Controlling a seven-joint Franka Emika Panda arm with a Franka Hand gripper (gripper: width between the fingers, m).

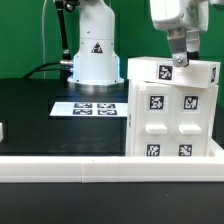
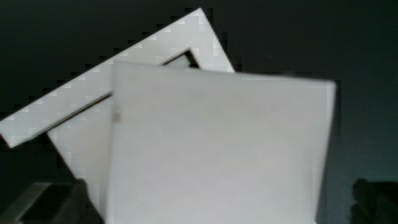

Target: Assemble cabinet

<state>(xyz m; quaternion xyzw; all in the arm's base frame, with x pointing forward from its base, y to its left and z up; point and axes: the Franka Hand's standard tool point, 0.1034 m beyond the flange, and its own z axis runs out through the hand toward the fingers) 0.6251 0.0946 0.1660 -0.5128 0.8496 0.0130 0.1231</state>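
The cabinet (image 1: 172,108) is a large white box with square black-and-white tags, standing at the exterior view's right on the black table. My gripper (image 1: 180,63) hangs over its top edge with the fingertips down at a tagged top panel (image 1: 165,70). In the wrist view a broad white panel (image 2: 222,150) fills the space between my dark fingers (image 2: 45,205), with a thin dark gap on each side, so the jaws straddle it without closing. A second white panel (image 2: 134,80) slants behind it.
The marker board (image 1: 97,108) lies flat on the black table in the middle. The white robot base (image 1: 95,60) with a triangle sticker stands behind it. A white rail (image 1: 60,165) runs along the table's front edge.
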